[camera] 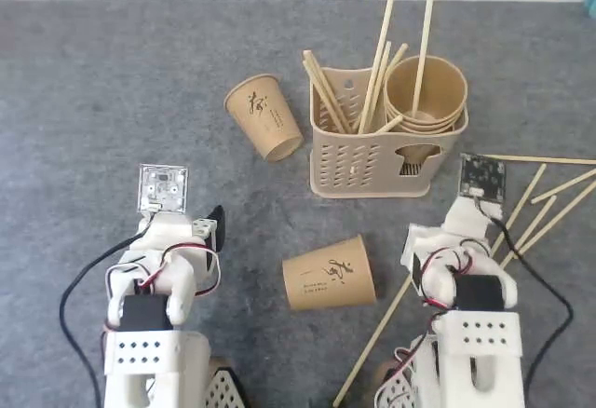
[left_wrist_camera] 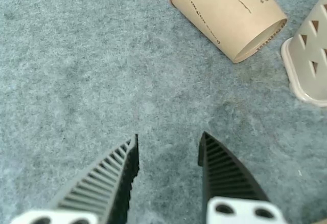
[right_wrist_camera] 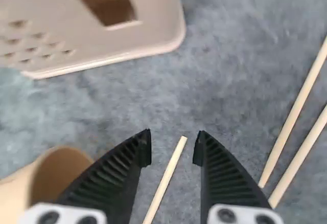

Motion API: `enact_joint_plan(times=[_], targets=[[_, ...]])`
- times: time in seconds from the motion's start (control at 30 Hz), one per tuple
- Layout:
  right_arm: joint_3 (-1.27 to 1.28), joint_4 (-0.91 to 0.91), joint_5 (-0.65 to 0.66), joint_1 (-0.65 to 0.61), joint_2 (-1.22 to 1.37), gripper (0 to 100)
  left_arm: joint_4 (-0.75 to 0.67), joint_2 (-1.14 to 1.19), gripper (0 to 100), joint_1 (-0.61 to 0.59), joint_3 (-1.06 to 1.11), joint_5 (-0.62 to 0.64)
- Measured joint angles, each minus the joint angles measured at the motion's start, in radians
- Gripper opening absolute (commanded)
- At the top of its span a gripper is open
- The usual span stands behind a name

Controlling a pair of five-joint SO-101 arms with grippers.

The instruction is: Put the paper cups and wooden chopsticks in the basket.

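A chopstick point(right_wrist_camera: 164, 183) is lying ungrasped between the spread jaws of the right gripper point(right_wrist_camera: 171, 143), the basket point(right_wrist_camera: 153, 42) standing just ahead. The left gripper point(left_wrist_camera: 168, 143) is hanging released and empty, a tipped paper cup point(left_wrist_camera: 227, 14) lying ahead of it.

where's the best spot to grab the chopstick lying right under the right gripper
Take the chopstick near its tip, coming straight down from above. It lies flat, and that end sits between the open jaws of the right gripper, which straddle the thin shaft crosswise, so closing there should pinch it cleanly.
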Motion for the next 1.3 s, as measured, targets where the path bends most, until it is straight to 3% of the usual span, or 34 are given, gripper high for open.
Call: enact_joint_plan(times=[0.33,0.73,0.83,0.9,1.3], targets=[[0.080,-0.109,-0.034,-0.018,0.029,14.7,-0.026,0.000,18,0.000,0.000,0.000],[-0.046,-0.226,-0.109,0.009,0.545,14.6,-0.026,0.000,18,0.000,0.000,0.000],[-0.097,-0.230,-0.112,0.012,0.629,8.0,-0.026,0.000,18,0.000,0.000,0.000],[-0.109,-0.230,-0.112,0.017,0.651,0.3,-0.026,0.000,18,0.000,0.000,0.000],[-0.114,-0.238,-0.110,0.080,0.663,0.8,-0.026,0.000,18,0.000,0.000,0.000]])
